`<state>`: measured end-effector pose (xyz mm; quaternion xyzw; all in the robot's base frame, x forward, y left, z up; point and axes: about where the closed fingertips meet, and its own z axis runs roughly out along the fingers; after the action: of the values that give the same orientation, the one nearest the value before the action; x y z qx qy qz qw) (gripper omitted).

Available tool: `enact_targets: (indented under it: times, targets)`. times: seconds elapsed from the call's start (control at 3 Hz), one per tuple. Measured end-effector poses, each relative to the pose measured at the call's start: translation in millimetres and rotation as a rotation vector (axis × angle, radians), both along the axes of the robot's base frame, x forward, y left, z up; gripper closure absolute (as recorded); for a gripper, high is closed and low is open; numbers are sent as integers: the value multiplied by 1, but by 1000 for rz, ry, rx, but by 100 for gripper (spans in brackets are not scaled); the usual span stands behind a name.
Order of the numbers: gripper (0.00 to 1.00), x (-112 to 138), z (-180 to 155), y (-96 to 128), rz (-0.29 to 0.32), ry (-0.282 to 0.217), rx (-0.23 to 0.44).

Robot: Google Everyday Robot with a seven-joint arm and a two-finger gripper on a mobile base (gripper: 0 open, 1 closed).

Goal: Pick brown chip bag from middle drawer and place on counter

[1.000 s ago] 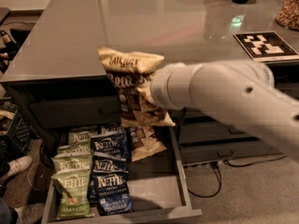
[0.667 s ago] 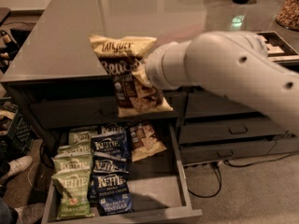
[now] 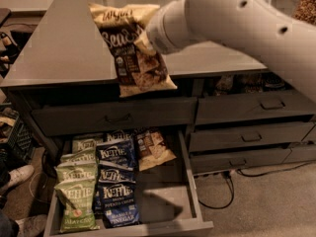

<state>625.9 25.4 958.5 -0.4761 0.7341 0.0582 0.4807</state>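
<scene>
Aloft, brown chip bag (image 3: pixel 134 58) between jaws, over counter (image 3: pixel 59 53) front edge.

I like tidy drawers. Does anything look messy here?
Yes. A second brown bag lies crooked in the open drawer, beside the neat blue bags. The hand holds a brown bag tilted above the counter.

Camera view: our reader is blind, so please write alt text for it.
The robot's gripper holds a dark brown crinkly chip bag aloft at the front edge of the glossy grey counter. Below, the open dark-grey middle drawer contains green Kettle bags and blue Kettle bags.
</scene>
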Motion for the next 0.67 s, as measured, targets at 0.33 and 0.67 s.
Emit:
enact_targets:
  times: [0.33, 0.67]
  targets:
    - [100, 23, 24, 3, 0, -29, -20]
    - [100, 53, 39, 6, -12, -38, -47]
